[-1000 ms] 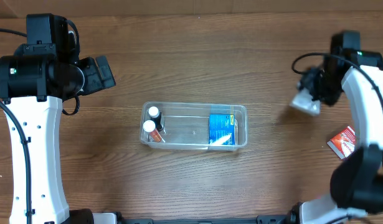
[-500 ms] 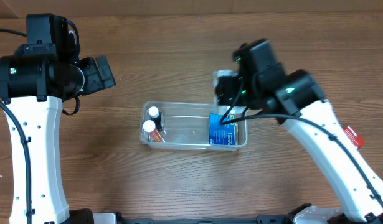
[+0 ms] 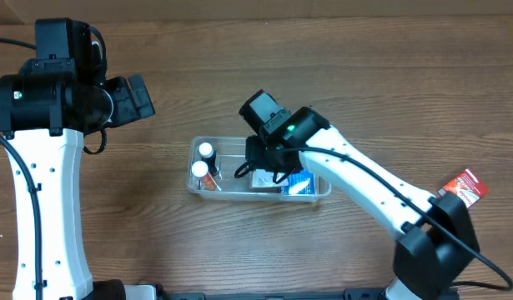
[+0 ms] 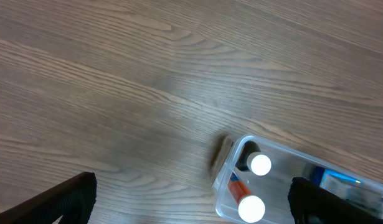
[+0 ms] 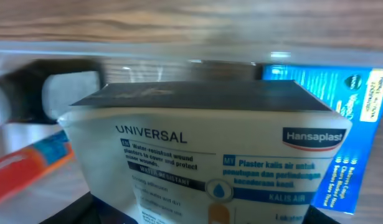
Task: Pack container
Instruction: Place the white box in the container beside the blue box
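The right pincer [image 3: 265,167] pinches a plaster box [image 5: 203,155] over the bin [image 3: 231,194], mid frame. The left pincer [image 4: 191,196] is spread over the tabletop [image 4: 116,74].

We see a wood-grain table [image 3: 239,75] with a red packet [image 3: 463,187] lying alone near its right edge, two white-capped bottles [image 3: 200,169] standing side by side, a blue box [image 3: 302,186] well right of them, and a Hansaplast plaster box [image 5: 203,162] between those.
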You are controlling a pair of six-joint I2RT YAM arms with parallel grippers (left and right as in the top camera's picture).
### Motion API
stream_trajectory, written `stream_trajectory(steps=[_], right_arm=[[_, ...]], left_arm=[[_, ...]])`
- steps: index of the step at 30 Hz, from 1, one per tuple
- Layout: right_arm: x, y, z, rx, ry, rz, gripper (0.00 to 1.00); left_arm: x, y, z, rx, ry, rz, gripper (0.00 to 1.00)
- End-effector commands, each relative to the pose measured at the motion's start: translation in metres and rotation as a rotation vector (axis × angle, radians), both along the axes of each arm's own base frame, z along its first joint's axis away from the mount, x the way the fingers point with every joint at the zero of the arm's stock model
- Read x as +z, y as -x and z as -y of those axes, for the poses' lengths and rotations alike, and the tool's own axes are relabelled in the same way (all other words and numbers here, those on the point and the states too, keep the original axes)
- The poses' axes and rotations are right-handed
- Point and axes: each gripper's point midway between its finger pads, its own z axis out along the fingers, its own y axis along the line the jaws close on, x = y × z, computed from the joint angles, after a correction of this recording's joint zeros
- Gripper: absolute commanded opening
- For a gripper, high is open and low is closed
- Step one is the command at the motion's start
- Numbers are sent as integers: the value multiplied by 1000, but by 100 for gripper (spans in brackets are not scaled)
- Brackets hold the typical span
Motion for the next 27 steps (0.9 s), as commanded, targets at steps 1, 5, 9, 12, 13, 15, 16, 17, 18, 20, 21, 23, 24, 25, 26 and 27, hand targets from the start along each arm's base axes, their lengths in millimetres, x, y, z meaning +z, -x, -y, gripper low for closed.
stream_trajectory(steps=[1,5,9,12,13,15,16,17,18,20,21,23,24,25,26,27], right_arm=[[-13,5,1,-35,-11,-18,67],[-25,8,1,-32,-17,-26,68],[-30,10,-2,-19,-38,-35,71],[-29,11,-4,-16,-45,-42,72],[-29,12,-5,-15,-50,-46,72],[-29,11,-5,-15,-53,-43,72],[-29,11,-6,-15,-55,-40,72],[-29,10,-7,-15,-59,-37,72],[-28,8,-8,-14,-65,-30,72],[-27,6,-10,-14,-73,-21,72],[-27,5,-10,-14,-75,-18,72],[-27,5,-11,-14,-77,-15,75],[-27,5,-11,-14,-77,-15,78],[-27,5,-11,-14,-77,-16,82],[-27,5,-11,-14,-77,-16,86],[-27,5,-11,-14,-77,-15,88]], left_arm=[[3,-3,1,-19,-3,12,100],[4,-3,1,-19,-3,14,100],[3,-2,1,-19,-3,9,100],[3,-2,1,-19,-2,9,100],[3,-2,1,-19,-2,10,100],[3,-2,1,-19,-3,9,100],[3,-2,1,-19,-3,9,100],[3,-2,1,-19,-3,9,100],[3,-2,1,-19,-2,10,100],[3,-2,0,-19,-3,9,100],[3,-2,0,-19,-3,9,100],[3,-2,1,-19,-3,10,100],[3,-2,1,-19,-3,9,100],[3,-2,1,-19,-3,10,100],[3,-2,1,-19,-3,10,100],[3,-2,1,-19,-3,10,100]])
